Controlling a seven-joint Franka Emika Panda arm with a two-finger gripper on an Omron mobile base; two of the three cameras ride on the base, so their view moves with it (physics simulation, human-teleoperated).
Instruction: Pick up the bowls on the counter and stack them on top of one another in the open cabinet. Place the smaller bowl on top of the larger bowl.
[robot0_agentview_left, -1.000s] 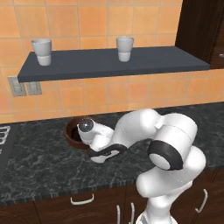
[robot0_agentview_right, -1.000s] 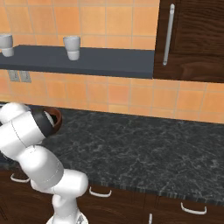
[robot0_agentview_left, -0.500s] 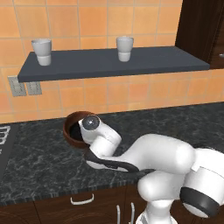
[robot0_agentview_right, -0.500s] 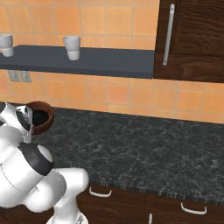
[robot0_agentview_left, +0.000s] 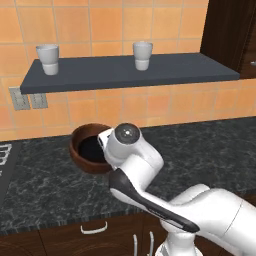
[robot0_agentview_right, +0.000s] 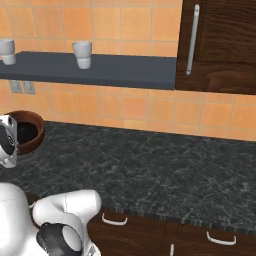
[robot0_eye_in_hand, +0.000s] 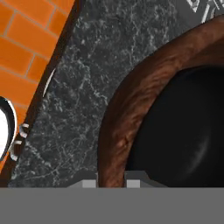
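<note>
My claw (robot0_eye_in_hand: 110, 178) grips the brown bowl (robot0_agentview_left: 84, 148) by its rim, fingertips either side. It's wide, reddish-brown wood with something glossy black inside, just above the counter (robot0_agentview_left: 210, 150). Since a second ago it's risen, closer to the shelf (robot0_agentview_left: 130, 72).

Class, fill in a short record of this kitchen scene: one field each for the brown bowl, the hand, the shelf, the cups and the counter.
larger bowl: reddish-brown wood, dark inside, raised at the hand, above the counter
hand: at the bowl's rim, one tip on each side of it
shelf: slate-grey board on the tiled wall
cups: two white ones, left and middle of the shelf
counter: dark, pale-veined
</note>
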